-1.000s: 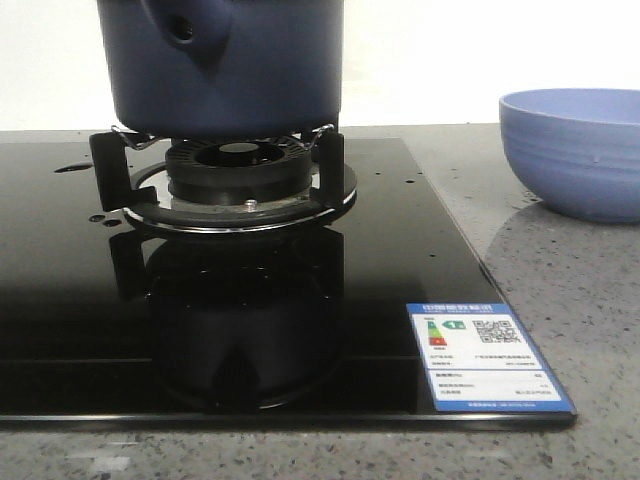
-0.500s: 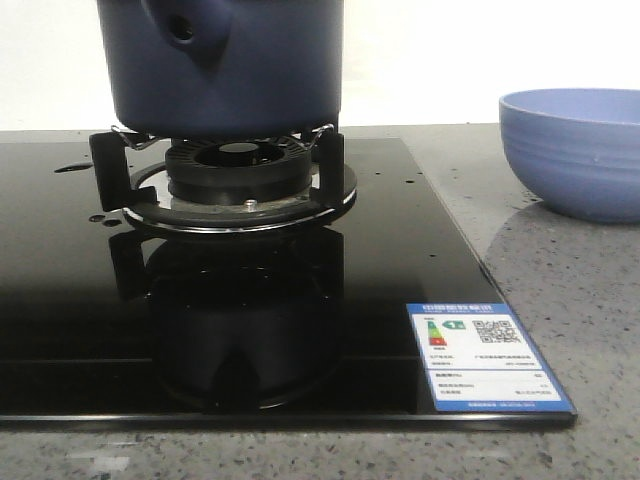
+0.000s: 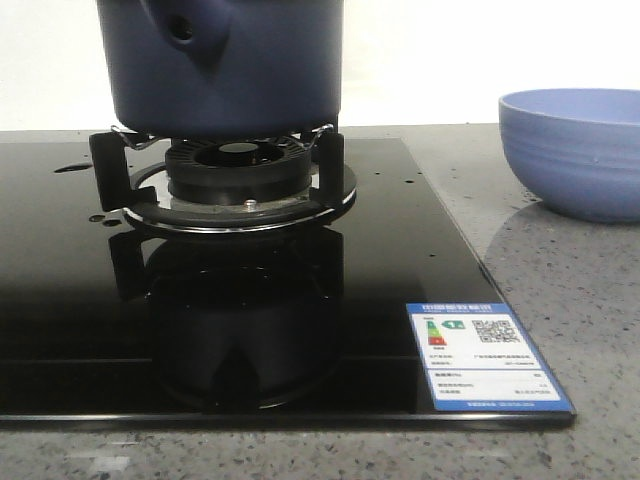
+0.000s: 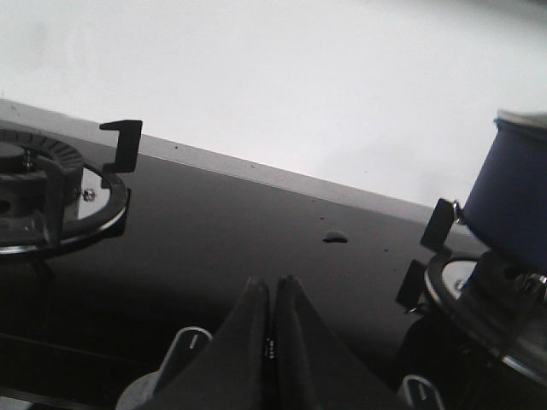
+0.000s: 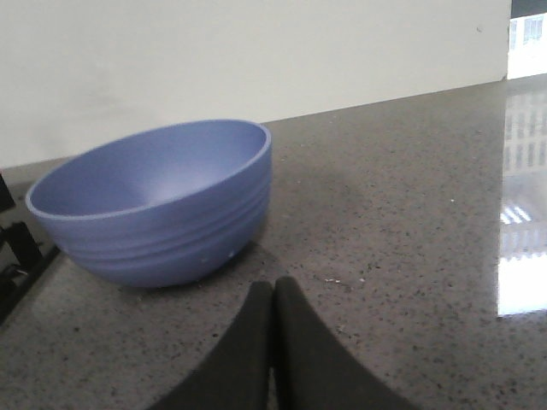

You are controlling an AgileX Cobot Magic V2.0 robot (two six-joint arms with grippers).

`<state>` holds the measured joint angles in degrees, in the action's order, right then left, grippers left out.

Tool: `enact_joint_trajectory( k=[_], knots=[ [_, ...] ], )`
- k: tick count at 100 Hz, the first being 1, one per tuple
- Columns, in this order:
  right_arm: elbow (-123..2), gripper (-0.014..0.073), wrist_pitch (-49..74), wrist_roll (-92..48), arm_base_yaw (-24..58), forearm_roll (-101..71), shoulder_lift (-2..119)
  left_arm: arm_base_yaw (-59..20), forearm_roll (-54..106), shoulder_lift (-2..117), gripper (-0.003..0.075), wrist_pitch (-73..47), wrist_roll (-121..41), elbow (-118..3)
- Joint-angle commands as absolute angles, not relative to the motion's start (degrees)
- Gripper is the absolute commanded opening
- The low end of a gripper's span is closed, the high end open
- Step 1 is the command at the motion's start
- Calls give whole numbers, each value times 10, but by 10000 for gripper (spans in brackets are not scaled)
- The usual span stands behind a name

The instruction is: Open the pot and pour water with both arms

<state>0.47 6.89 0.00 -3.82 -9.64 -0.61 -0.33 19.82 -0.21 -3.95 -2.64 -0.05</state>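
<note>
The dark navy-blue pot (image 3: 230, 70) stands on the burner grate (image 3: 230, 175) of the black glass stove; its tapered stub with a round hole faces the front camera. Its top is cut off by the frame, so no lid shows. The pot's side also shows in the left wrist view (image 4: 513, 205). My left gripper (image 4: 272, 286) is shut and empty over the black stove glass between two burners, apart from the pot. My right gripper (image 5: 273, 289) is shut and empty, low over the grey counter just in front of the periwinkle ribbed bowl (image 5: 158, 205). Neither gripper shows in the front view.
The bowl stands on the speckled counter right of the stove (image 3: 585, 150). A second burner with grate prongs (image 4: 51, 184) lies on the stove's other side. A blue-edged energy label (image 3: 485, 355) is stuck on the glass near its front right corner. A pale wall runs behind.
</note>
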Motion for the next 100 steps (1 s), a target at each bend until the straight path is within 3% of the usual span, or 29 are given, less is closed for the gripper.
enact_joint_trajectory(
  k=[1,32,57,78,100],
  knots=[
    [19,-43,13,0,-41,-155,-16,-1,241,-17,-20,9,-22,19],
    [6,-43,22,0,-41,-327,-16,-1,469,-17,-20,13,-22,11],
    [-105,-43,127,-44,-41,-276,12,-1,402,6,-20,-88,-102,-106],
    [-213,-43,231,-104,-27,-250,134,-1,377,130,-20,-231,-216,-263],
    [-284,-43,239,-178,55,-250,215,-99,392,214,-20,-245,-275,-352]
  ],
)
